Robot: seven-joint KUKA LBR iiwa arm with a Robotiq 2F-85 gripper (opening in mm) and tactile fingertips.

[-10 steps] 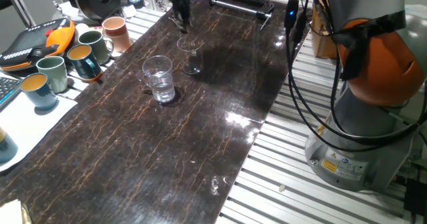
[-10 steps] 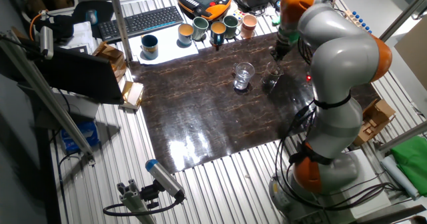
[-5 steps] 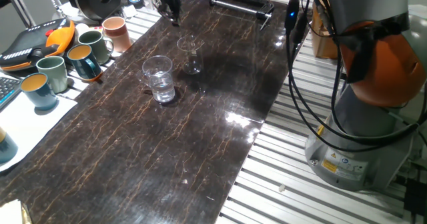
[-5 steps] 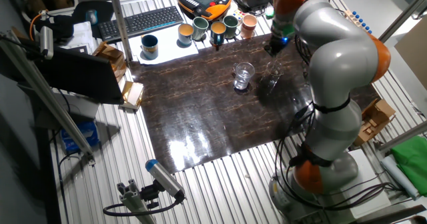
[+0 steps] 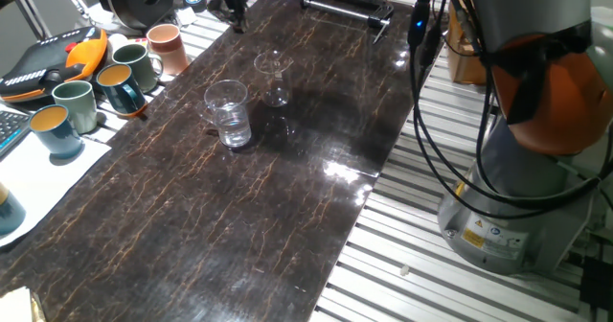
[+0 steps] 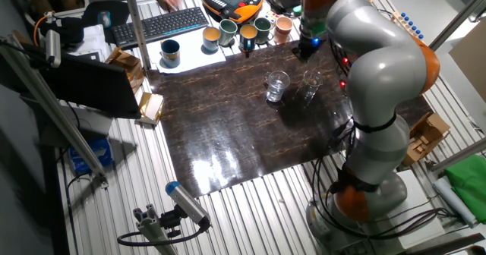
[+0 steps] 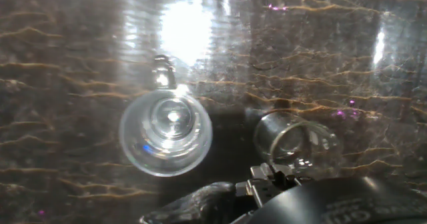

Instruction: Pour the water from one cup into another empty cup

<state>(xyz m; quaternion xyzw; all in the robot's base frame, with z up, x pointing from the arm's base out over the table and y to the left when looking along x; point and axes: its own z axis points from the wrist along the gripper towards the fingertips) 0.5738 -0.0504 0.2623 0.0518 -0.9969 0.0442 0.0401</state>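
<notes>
The tall straight tumbler (image 5: 228,113) stands upright on the dark table with a little clear water (image 5: 234,131) in its bottom. The shorter rounded glass (image 5: 275,79) stands upright just behind and to the right of it, apart from it, and looks empty. My gripper (image 5: 234,13) is raised at the far table edge, well clear of both glasses, closed and holding nothing. The other fixed view shows the tumbler (image 6: 277,86), the small glass (image 6: 310,86) and the gripper (image 6: 303,53). The hand view looks down on the tumbler (image 7: 167,132) and the small glass (image 7: 295,139).
Several coloured mugs (image 5: 115,78) stand along the left table edge, with an orange-and-black pendant (image 5: 53,58) behind them. A black bar (image 5: 347,9) lies at the far end. The arm's base (image 5: 536,140) stands right of the table. A keyboard (image 6: 161,23) lies beyond the mugs.
My gripper has moved up and away from the small glass towards the far left table edge. The small glass still stands upright on its own.
</notes>
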